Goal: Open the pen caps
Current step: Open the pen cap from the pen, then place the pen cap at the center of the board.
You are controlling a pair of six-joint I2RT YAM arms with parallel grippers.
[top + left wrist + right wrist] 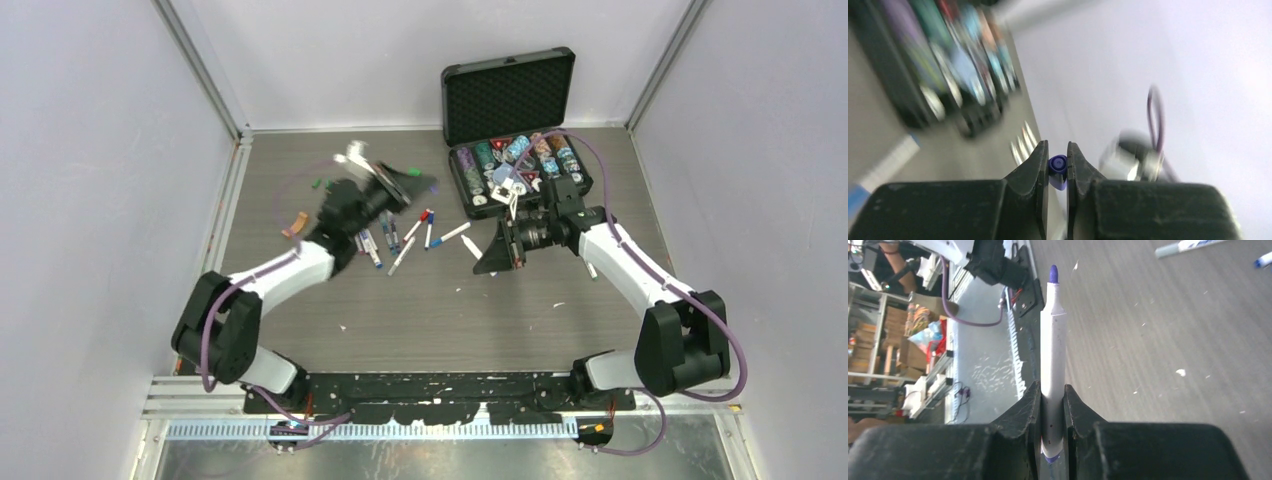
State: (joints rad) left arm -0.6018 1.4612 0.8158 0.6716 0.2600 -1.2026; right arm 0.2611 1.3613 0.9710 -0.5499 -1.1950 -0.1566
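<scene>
Between left tool (pixel 1057 150) jaws, purple cap (pixel 1058 169) clamped, right tool (pixel 1052 388) clasping uncapped pen (pixel 1053 330)

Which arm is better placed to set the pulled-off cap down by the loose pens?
Left. The left gripper is shut on the small purple-blue plastic cap and hangs near the loose white-barrelled marker pens. The right gripper is shut on the uncapped white pen with a purple tip.

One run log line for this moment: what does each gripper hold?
left gripper: shut on purple cap | right gripper: shut on uncapped pen | cap: off the pen
</scene>
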